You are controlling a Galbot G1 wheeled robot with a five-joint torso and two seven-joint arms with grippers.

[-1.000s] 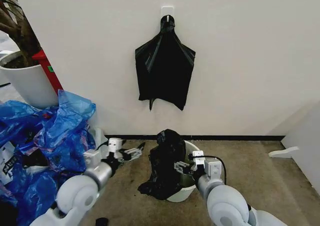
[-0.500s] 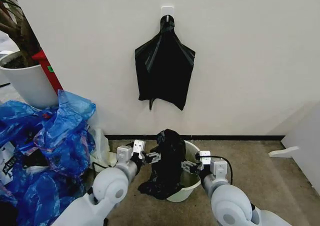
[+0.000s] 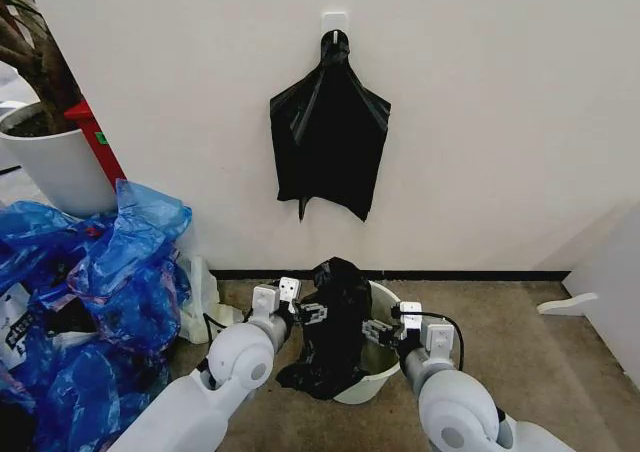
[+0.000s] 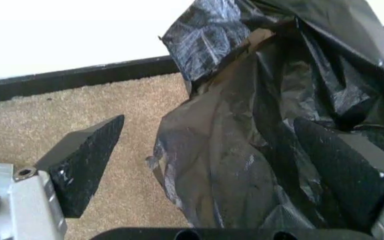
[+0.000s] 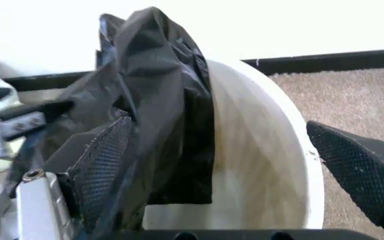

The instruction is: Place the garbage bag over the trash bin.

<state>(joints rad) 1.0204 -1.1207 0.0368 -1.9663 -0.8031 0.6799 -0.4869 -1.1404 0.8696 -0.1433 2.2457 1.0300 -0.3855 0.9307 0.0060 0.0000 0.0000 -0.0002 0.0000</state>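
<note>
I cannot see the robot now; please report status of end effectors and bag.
Both end effectors open: left at garbage bag, right over trash bin. Bag bunched, draped across one rim side. No obstruction.

Before us, glossy black bag (image 3: 335, 322), white bin (image 3: 375, 367), beige carpet (image 3: 500, 332), blue bags (image 3: 100, 282).

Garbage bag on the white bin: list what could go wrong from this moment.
1. The garbage bag is bunched over one side of the trash bin, most of it hanging outside, so it may slide off.
2. The left gripper is open around loose film; closing may catch one layer only, leaving the mouth shut.
3. The right gripper is open over the rim; pulling could tip the light bin.
</note>
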